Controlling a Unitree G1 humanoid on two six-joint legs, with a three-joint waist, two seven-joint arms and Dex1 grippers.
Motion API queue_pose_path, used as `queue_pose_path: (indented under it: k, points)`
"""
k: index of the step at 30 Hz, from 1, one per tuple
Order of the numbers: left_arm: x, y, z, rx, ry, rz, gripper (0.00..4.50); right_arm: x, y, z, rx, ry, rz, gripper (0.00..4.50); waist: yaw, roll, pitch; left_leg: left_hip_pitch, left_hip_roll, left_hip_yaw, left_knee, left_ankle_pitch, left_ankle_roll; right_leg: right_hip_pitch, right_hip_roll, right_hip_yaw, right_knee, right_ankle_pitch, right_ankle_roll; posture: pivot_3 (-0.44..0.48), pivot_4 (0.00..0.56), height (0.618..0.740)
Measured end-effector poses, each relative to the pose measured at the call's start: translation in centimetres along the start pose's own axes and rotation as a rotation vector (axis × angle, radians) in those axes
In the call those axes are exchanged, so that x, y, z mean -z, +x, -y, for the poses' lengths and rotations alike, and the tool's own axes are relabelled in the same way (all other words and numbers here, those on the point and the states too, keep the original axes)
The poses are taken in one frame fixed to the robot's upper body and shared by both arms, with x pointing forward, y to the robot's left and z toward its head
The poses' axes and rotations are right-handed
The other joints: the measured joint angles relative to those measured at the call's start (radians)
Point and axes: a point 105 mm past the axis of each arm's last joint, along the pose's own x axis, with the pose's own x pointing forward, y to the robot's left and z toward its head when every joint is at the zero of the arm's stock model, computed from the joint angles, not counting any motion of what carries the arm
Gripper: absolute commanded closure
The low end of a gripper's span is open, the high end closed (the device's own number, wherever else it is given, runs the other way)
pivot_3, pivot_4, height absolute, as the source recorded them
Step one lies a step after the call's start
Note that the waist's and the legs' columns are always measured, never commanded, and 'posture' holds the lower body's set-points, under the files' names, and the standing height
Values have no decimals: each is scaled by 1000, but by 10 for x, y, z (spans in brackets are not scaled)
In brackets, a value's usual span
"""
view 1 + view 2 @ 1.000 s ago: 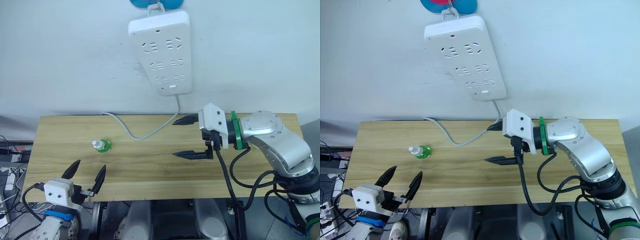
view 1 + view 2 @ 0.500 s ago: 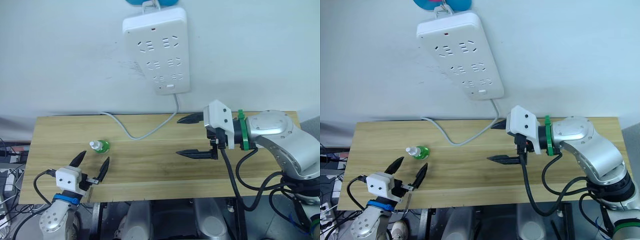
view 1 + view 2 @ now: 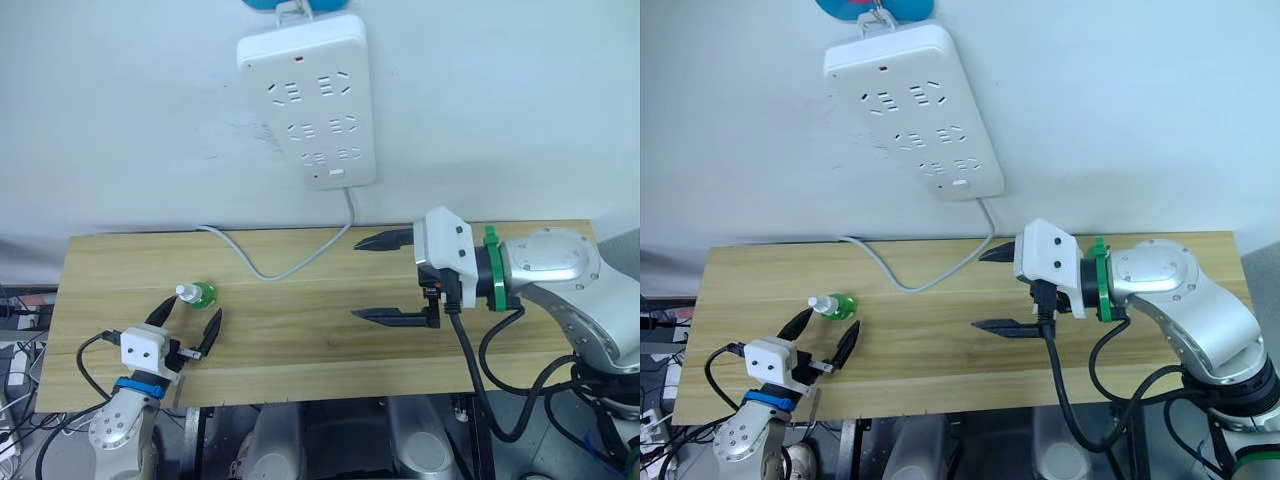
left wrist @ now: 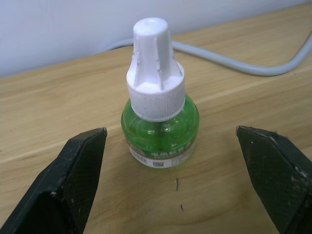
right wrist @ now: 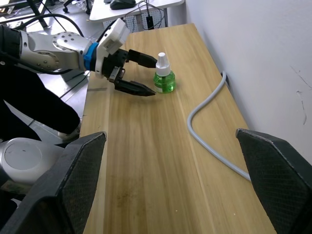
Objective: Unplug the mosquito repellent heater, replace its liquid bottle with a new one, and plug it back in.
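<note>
Two grippers are seen over a wooden table point(image 3: 300, 350). Left gripper point(image 3: 186, 324) is held fingers apart at the near left, just short of a green bottle point(image 3: 199, 293) with a white cap, standing upright, untouched. A power strip point(image 3: 307, 98) is hung on the far wall, cable point(image 3: 262, 268) trailing onto the table. Right gripper point(image 3: 380, 277) is held fingers wide apart at centre-right, empty.

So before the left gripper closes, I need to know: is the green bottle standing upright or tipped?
Upright. The green bottle stands on its base on the table, white cap pointing up, between the left gripper's open fingers.
</note>
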Motion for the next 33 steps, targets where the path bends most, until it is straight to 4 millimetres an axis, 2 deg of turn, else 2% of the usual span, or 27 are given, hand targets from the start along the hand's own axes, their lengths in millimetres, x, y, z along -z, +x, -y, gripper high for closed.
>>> queue_pose_path:
  k: [5,14,17,21,22,25,33]
  points:
    - [-2,9,-4,-10,-1,14,0,0,0,0,9,-6,9,34,-2,0,0,0,0,1,-5,2,-3,-1,0,0,-4,0,0,-247,550,740]
    - [5,13,-4,-6,-8,-5,0,0,0,1,27,-9,7,34,-4,0,0,0,0,2,-7,2,-3,0,0,0,-9,0,0,-255,559,740]
    - [6,12,-3,0,-10,-8,631,1,0,0,29,-4,5,0,-4,-1,6,0,1,2,-7,2,-3,0,0,0,-8,0,0,-247,557,740]
    - [7,7,-2,3,-7,-14,1814,1,0,1,33,-4,5,0,-4,-1,7,0,1,2,-7,2,-3,-1,0,0,-9,0,0,-245,555,740]
    - [7,6,-1,3,-6,-15,1814,1,0,1,34,-3,6,0,-4,-1,8,0,1,2,-7,2,-3,-1,0,0,-9,0,0,-246,555,740]
    - [7,5,-1,3,-7,-16,2229,1,0,1,37,-3,6,0,-4,-1,9,0,1,2,-7,2,-3,-1,0,0,-9,0,0,-249,557,740]
    - [7,7,2,13,-21,-5,2254,1,0,2,44,-3,6,0,-4,-1,10,0,1,2,-7,2,-3,-1,0,0,-9,0,0,-260,557,740]
